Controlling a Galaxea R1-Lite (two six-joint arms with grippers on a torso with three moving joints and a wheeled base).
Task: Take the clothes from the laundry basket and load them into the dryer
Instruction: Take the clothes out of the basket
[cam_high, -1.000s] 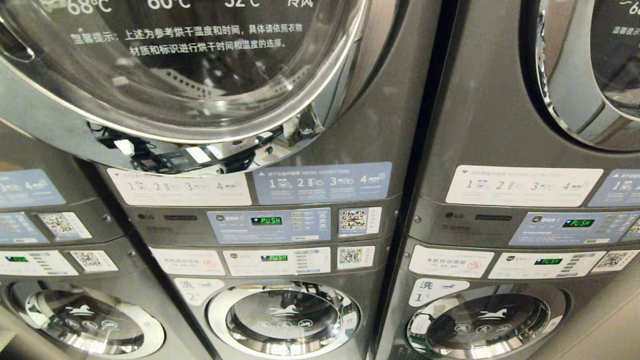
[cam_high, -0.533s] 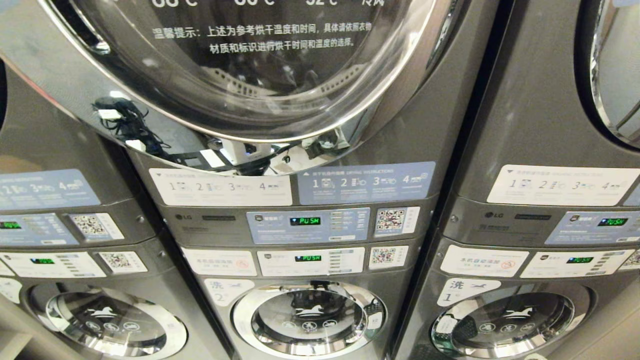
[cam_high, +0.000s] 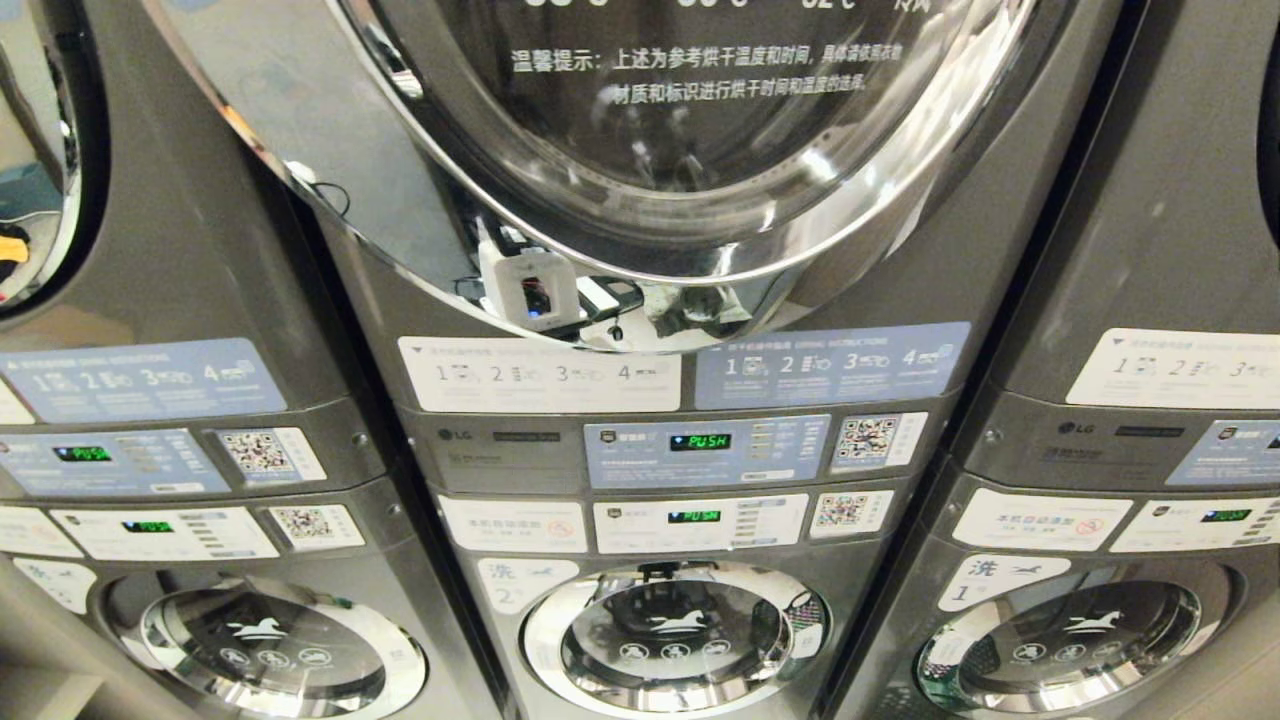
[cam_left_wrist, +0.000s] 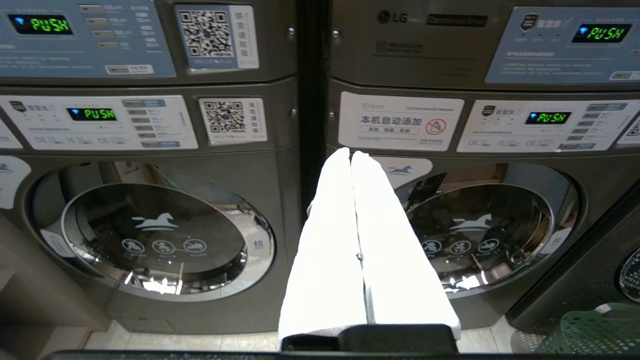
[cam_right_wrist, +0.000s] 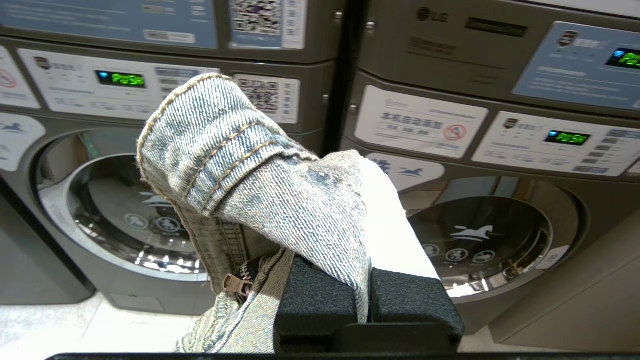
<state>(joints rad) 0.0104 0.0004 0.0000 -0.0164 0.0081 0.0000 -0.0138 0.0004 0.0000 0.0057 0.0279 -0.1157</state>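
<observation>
The dryer (cam_high: 700, 140) fills the top of the head view, its round glass door closed inside a chrome ring. Neither arm shows in that view. My right gripper (cam_right_wrist: 346, 166) is shut on a pale blue denim garment (cam_right_wrist: 240, 165), which drapes over one finger and hangs down with its zipper showing. The left gripper (cam_left_wrist: 351, 153) is shut with nothing in it, its white fingers (cam_left_wrist: 325, 240) pressed together, pointing at the gap between two lower machines. A corner of the green laundry basket (cam_left_wrist: 595, 332) sits on the floor by the left arm.
Stacked grey machines stand side by side, close in front. Lower washer doors (cam_high: 675, 640) (cam_left_wrist: 160, 235) (cam_right_wrist: 480, 240) are closed, and control panels (cam_high: 700, 450) show green PUSH displays. Pale tiled floor (cam_right_wrist: 60, 325) runs along their bases.
The whole head picture has slid to the right, so the camera has moved leftward along the machines. Nothing else differs in it.
</observation>
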